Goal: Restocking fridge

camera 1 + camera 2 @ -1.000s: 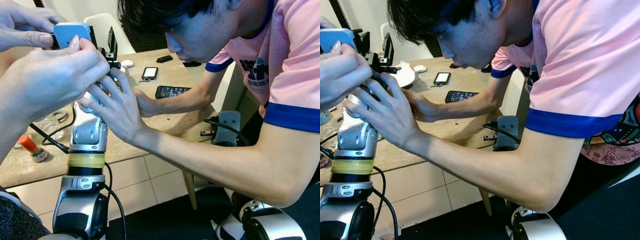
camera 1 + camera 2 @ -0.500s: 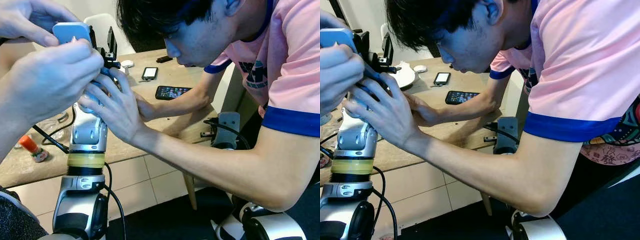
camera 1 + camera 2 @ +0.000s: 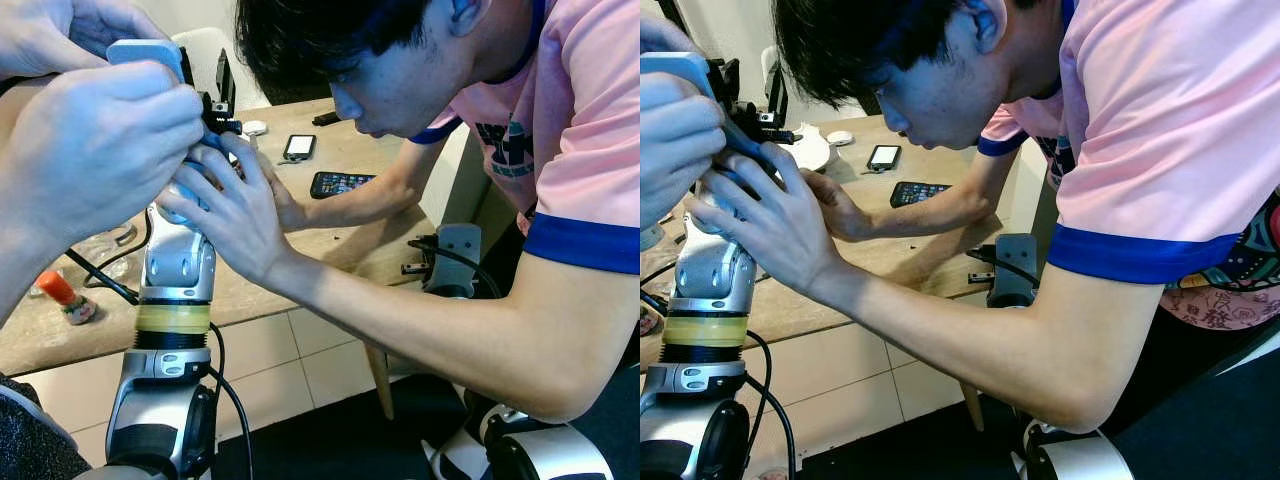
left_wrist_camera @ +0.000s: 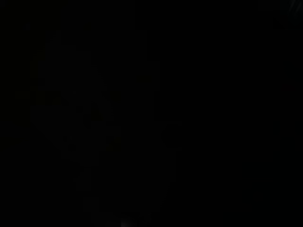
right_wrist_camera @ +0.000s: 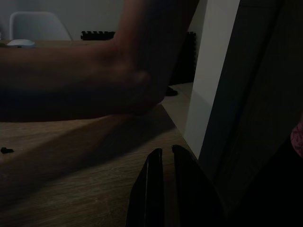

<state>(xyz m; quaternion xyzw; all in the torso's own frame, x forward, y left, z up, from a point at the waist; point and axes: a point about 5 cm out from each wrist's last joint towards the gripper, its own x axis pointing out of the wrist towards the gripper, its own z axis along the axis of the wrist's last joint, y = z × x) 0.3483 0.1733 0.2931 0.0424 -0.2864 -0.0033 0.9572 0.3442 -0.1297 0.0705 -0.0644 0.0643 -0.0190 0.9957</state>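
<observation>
— Black fingers of the right gripper (image 5: 163, 163) lie nearly together, holding nothing, low beside a wooden table (image 5: 71, 189). And the other one?

— Left gripper (image 3: 212, 95) is raised upright over the table, wrapped by a person's hand (image 3: 225, 205) and another hand (image 3: 95, 150), with its own blue-grey plate showing at its top. I cannot tell how its jaws stand; its wrist view is black.

— Which way does the fridge lie?

— No fridge or groceries can be made out, so no direction can be given. Two phones (image 3: 342, 183) lie farther along the table. Restocking seems not yet begun.
</observation>
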